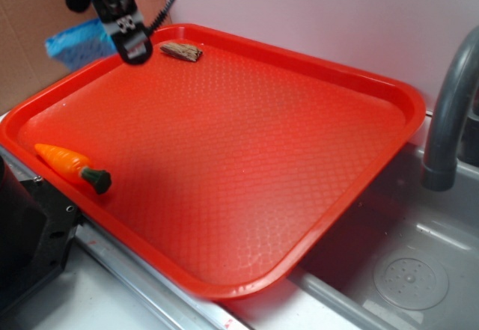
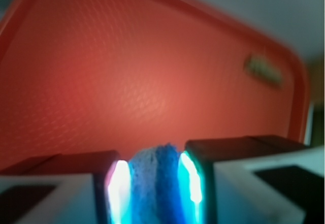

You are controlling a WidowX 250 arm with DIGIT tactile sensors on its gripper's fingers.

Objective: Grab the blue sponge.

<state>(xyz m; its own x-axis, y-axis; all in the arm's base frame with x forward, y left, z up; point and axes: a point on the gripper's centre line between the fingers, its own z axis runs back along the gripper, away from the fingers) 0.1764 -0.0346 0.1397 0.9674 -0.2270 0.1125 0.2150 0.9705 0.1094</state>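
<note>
Pinching blue sponge (image 2: 152,176) between both pads, tool (image 1: 133,46) hangs above far-left corner of red tray (image 1: 359,195). Advise firm squeeze, straight lift; soft sponge may slip.

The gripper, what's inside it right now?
The blue sponge sits pinched between the gripper fingers, above the red tray. Its right end is hidden by the fingers.

My exterior view is evenly lit and sharp; my wrist view is blurred, with glare on my fingers (image 2: 118,191).
</note>
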